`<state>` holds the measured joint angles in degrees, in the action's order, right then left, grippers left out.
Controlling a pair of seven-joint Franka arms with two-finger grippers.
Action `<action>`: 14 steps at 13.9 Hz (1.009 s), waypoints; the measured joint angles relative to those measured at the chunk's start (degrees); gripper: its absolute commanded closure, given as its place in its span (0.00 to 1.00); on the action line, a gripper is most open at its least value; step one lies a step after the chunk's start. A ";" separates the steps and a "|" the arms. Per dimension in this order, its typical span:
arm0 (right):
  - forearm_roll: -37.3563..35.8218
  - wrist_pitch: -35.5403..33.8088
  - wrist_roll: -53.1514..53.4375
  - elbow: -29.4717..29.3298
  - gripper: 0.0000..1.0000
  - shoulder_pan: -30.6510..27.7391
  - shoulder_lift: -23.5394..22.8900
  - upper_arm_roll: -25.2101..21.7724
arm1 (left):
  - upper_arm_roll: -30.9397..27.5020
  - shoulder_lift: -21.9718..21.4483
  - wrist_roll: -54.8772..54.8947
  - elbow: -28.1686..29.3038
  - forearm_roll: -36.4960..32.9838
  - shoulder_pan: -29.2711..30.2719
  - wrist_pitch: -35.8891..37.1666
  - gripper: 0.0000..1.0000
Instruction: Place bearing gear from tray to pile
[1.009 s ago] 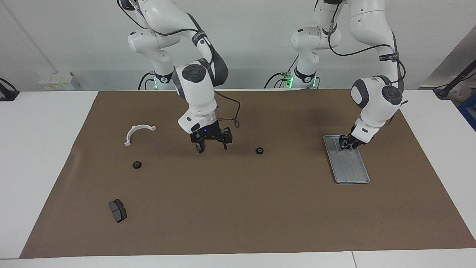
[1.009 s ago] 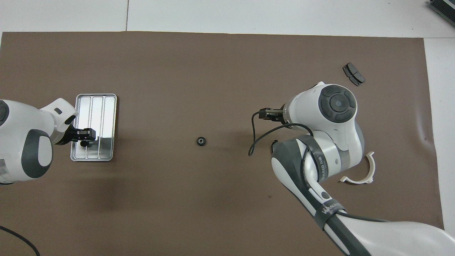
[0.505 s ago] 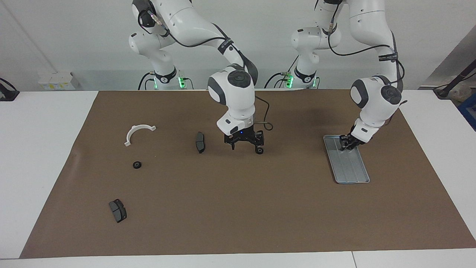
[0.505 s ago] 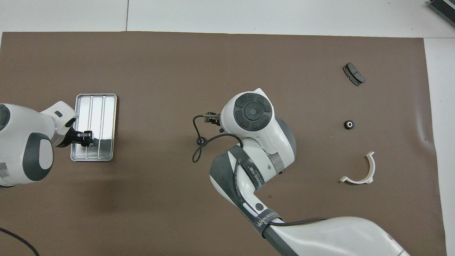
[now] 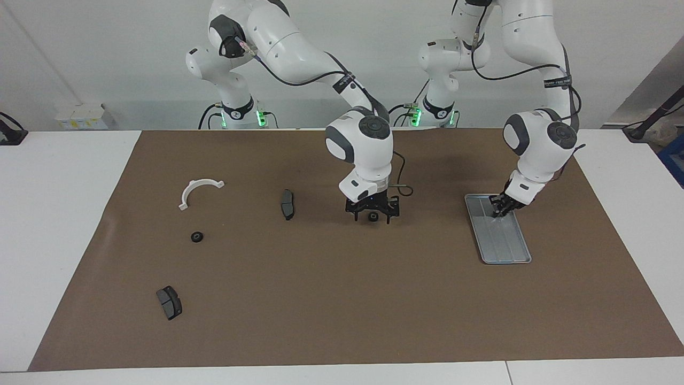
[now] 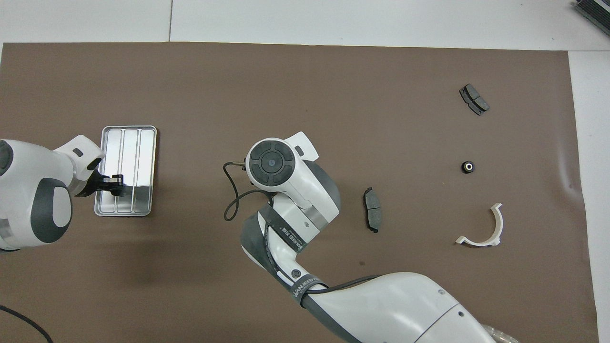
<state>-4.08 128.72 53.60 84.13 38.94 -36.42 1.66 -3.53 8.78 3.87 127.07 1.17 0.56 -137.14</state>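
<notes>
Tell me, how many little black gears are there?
2: one gear on the mat between the right gripper's open fingers, another by the white bracket. The left gripper might hide more on the tray.

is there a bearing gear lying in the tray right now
No, the tray shows only bare grooves, with the left gripper over its near end.

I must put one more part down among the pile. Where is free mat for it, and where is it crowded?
Free mat lies between the white bracket, the small gear and the brake pad, and between that gear and the other brake pad. It is crowded mid-mat, where the right gripper straddles a gear, and at the tray under the left gripper.
</notes>
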 measured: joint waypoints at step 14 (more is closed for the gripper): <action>-0.33 2.87 0.11 3.61 0.56 1.20 -0.50 -0.01 | 1.55 0.41 -7.38 -5.92 0.03 -1.89 0.92 0.97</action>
<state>-4.41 131.59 53.71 87.74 40.13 -36.92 1.65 -1.98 9.19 -3.51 121.14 1.20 -1.33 -136.22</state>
